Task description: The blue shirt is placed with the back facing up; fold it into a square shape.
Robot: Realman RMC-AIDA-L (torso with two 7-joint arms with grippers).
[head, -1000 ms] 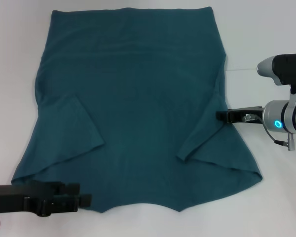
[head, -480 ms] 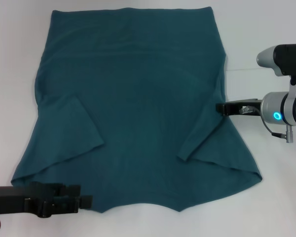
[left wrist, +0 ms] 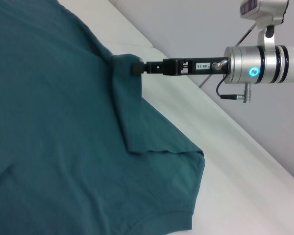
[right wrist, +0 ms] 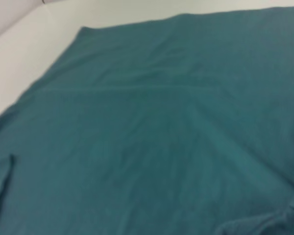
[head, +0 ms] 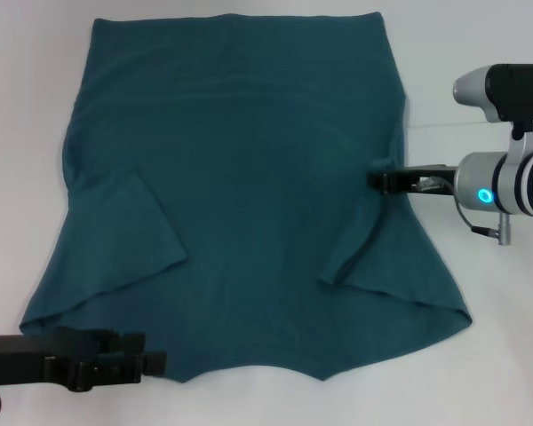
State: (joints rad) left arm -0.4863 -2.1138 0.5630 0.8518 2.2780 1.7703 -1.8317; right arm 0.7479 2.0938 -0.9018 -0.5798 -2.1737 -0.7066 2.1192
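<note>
The blue shirt [head: 240, 177] lies flat on the white table, plain side up, with both sleeves folded inward onto the body. My right gripper [head: 379, 181] reaches in from the right and is shut on the cloth just inside the shirt's right side edge, at the top of the folded right sleeve. In the left wrist view the right gripper [left wrist: 136, 67] pinches a small raised ridge of the shirt [left wrist: 49, 122]. My left gripper [head: 151, 359] lies low at the near left, at the shirt's near-left corner. The right wrist view is filled by the shirt [right wrist: 161, 122].
The white table [head: 18, 133] shows as bare strips left, right and near of the cloth. Its far edge meets a grey wall [left wrist: 196, 19] in the left wrist view.
My right gripper has moved left and slightly away from me, drawing the folded sleeve's cloth inward. The left arm has not moved.
</note>
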